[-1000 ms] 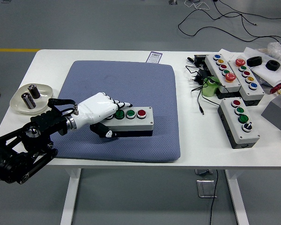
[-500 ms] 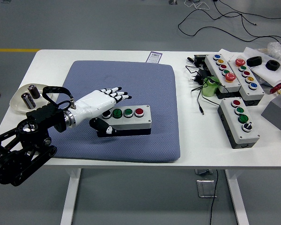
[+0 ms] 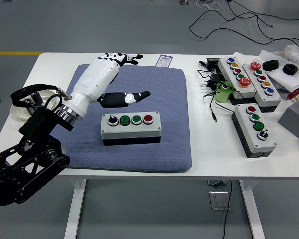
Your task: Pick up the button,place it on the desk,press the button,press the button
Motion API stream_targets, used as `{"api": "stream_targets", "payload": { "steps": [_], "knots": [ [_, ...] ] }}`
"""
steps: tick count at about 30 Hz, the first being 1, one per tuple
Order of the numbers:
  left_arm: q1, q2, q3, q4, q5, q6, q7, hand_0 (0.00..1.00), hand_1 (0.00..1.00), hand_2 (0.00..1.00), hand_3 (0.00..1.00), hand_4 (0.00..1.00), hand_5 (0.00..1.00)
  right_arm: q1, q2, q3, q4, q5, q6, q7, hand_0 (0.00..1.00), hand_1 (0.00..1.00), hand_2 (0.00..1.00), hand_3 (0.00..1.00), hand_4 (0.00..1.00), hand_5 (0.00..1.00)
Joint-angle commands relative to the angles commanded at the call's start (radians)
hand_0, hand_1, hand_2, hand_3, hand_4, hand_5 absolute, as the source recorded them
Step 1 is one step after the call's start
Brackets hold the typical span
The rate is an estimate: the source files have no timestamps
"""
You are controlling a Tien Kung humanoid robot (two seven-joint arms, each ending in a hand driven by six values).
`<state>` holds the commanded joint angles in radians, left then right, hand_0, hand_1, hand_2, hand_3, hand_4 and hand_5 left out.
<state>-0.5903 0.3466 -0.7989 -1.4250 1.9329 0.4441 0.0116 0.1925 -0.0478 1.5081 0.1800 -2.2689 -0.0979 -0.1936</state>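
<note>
On the blue mat (image 3: 164, 149) in the middle of the white desk (image 3: 209, 149), the grey button box (image 3: 131, 128) lies flat and free, its four controls facing up, where half a second ago the left hand (image 3: 107, 79) still lay over its left end. That hand has since lifted clear and swung toward the far left, and now hangs above the mat with its fingers (image 3: 127, 58) spread wide, thumb pointing right, holding nothing. Other button boxes (image 3: 254, 129) sit well apart at the right.
</note>
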Motion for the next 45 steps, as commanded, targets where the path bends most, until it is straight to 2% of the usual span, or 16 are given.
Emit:
{"api": "stream_targets", "payload": {
  "steps": [1, 3, 6, 7, 8, 12, 13, 16, 21, 30, 39, 41, 45],
  "knots": [
    [-0.001, 0.000, 0.002, -0.004, 0.014, 0.007, 0.020, 0.002, 0.002, 0.030, 0.530, 0.646, 0.997, 0.000, 0.000, -0.001, 0.000, 0.000, 0.000, 0.000, 0.673, 0.658, 0.674, 0.624, 0.310, 0.173],
    [-0.004, 0.000, 0.004, -0.011, 0.038, -0.003, 0.064, 0.002, 0.002, 0.030, 0.530, 0.646, 0.997, 0.000, 0.000, -0.003, 0.000, 0.000, -0.001, -0.001, 0.673, 0.658, 0.674, 0.624, 0.310, 0.173],
    [-0.011, 0.000, 0.014, -0.013, 0.021, -0.071, 0.100, 0.002, 0.002, 0.030, 0.530, 0.646, 0.997, 0.001, 0.000, -0.003, 0.000, 0.000, 0.000, -0.001, 0.673, 0.658, 0.674, 0.624, 0.310, 0.173],
    [-0.012, -0.001, 0.019, -0.012, 0.015, -0.092, 0.110, 0.002, 0.002, 0.002, 0.531, 0.648, 0.883, 0.000, 0.000, -0.003, 0.000, 0.000, 0.000, -0.001, 0.673, 0.658, 0.674, 0.624, 0.310, 0.173],
    [-0.014, -0.003, 0.028, -0.007, 0.010, -0.126, 0.124, 0.002, 0.002, 0.002, 0.531, 0.648, 0.883, 0.000, 0.000, -0.003, 0.000, 0.000, 0.000, -0.001, 0.673, 0.658, 0.674, 0.624, 0.310, 0.173],
    [-0.015, -0.007, 0.062, 0.003, -0.001, -0.220, 0.146, 0.002, 0.002, 0.002, 0.531, 0.648, 0.883, -0.003, 0.000, -0.002, 0.000, 0.000, 0.001, -0.002, 0.673, 0.658, 0.674, 0.624, 0.310, 0.173],
    [-0.016, -0.008, 0.072, 0.006, 0.001, -0.237, 0.151, 0.002, 0.002, 0.002, 0.549, 0.655, 0.813, -0.003, 0.000, -0.001, 0.000, 0.000, 0.001, -0.002, 0.673, 0.658, 0.674, 0.624, 0.310, 0.173],
    [-0.016, -0.013, 0.094, 0.024, 0.000, -0.268, 0.164, 0.002, 0.002, 0.002, 0.549, 0.655, 0.813, -0.005, 0.001, 0.001, 0.000, 0.000, 0.002, -0.001, 0.673, 0.658, 0.674, 0.624, 0.310, 0.173],
    [-0.014, -0.016, 0.114, 0.043, 0.006, -0.297, 0.176, 0.002, 0.002, 0.002, 0.561, 0.654, 0.780, -0.007, 0.001, 0.003, 0.000, 0.000, 0.001, -0.001, 0.673, 0.658, 0.674, 0.624, 0.310, 0.173],
    [-0.014, -0.022, 0.129, 0.088, 0.011, -0.320, 0.186, 0.002, 0.002, 0.002, 0.563, 0.656, 0.765, -0.005, 0.001, -0.003, 0.000, 0.000, 0.001, -0.001, 0.673, 0.658, 0.674, 0.624, 0.310, 0.173],
    [-0.015, -0.018, 0.142, 0.119, 0.018, -0.382, 0.210, 0.002, 0.002, 0.002, 0.561, 0.655, 0.744, -0.002, 0.001, -0.004, 0.000, 0.000, 0.001, -0.001, 0.673, 0.658, 0.674, 0.624, 0.310, 0.173],
    [-0.011, -0.019, 0.138, 0.121, 0.016, -0.370, 0.210, 0.002, 0.002, 0.002, 0.561, 0.655, 0.744, -0.002, 0.000, -0.005, 0.000, 0.000, 0.001, 0.000, 0.673, 0.658, 0.674, 0.624, 0.310, 0.173],
    [-0.001, -0.026, 0.112, 0.116, -0.002, -0.310, 0.198, 0.002, 0.002, 0.002, 0.560, 0.658, 0.745, 0.000, 0.000, -0.008, 0.000, 0.000, 0.001, 0.000, 0.673, 0.658, 0.674, 0.624, 0.310, 0.173]
  ]
}}
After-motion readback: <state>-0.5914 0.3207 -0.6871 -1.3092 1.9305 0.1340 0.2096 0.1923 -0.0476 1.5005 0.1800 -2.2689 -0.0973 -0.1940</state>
